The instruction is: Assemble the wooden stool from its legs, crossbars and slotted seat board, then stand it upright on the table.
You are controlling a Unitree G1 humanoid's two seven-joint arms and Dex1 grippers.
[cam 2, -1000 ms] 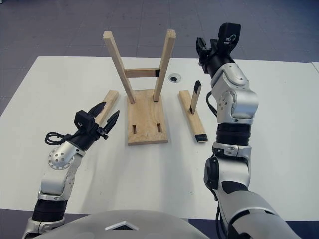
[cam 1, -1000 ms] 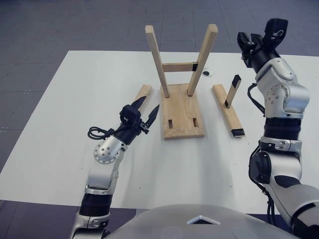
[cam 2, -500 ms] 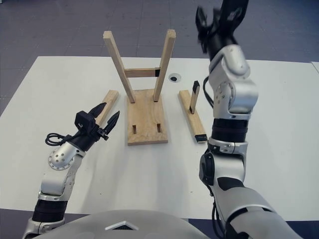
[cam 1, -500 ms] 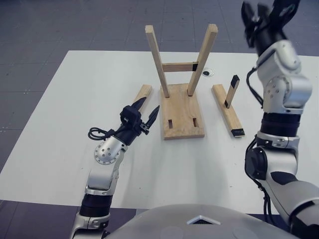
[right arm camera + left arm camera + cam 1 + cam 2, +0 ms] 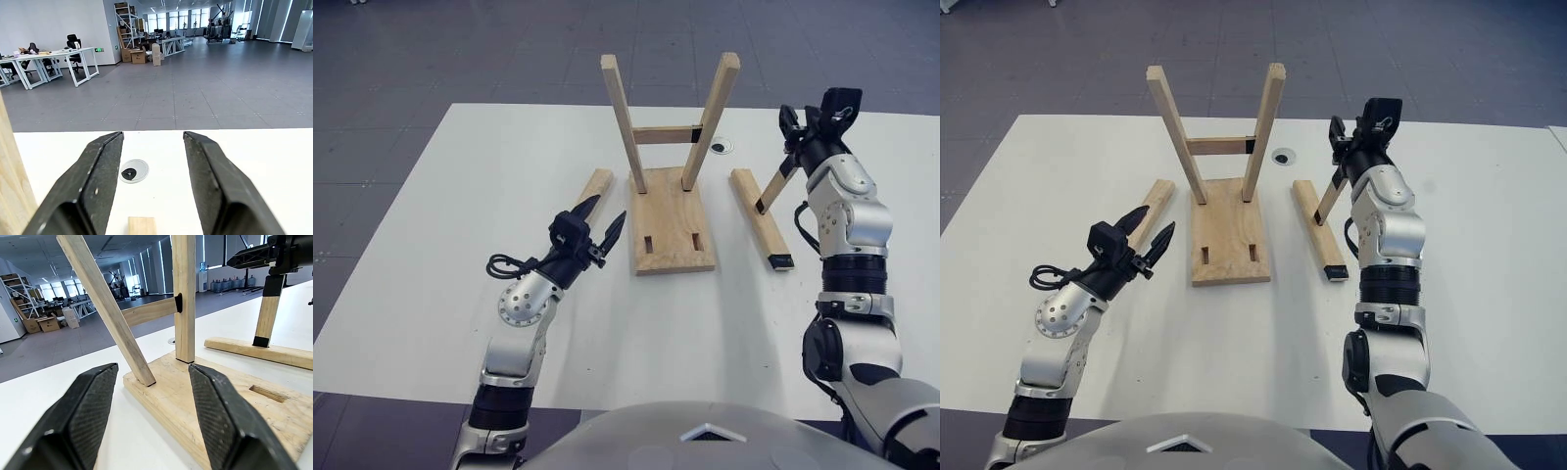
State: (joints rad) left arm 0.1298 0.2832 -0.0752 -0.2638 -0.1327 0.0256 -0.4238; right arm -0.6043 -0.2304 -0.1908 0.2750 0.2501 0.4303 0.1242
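Observation:
The slotted seat board (image 5: pixel 672 220) lies flat mid-table with two legs (image 5: pixel 620 113) standing in it, joined by a crossbar (image 5: pixel 664 134). A loose leg (image 5: pixel 595 182) lies left of the board. My left gripper (image 5: pixel 600 217) hovers open over that leg's near end, and the left wrist view looks past its fingers (image 5: pixel 90 416) at the board (image 5: pixel 205 396). Right of the board another leg (image 5: pixel 760 217) lies flat with a short crossbar (image 5: pixel 771 186) sticking up from it. My right gripper (image 5: pixel 808 119) is open just above that crossbar's top end (image 5: pixel 142 226).
A round cable grommet (image 5: pixel 722 146) sits in the white table (image 5: pixel 460 196) behind the board. Two empty slots (image 5: pixel 672 240) show in the board's near end. Bare table lies to the left and along the front edge.
My right arm swung high up, then came down and forward to the top of the upright crossbar. The left arm and the wooden parts have stayed put.

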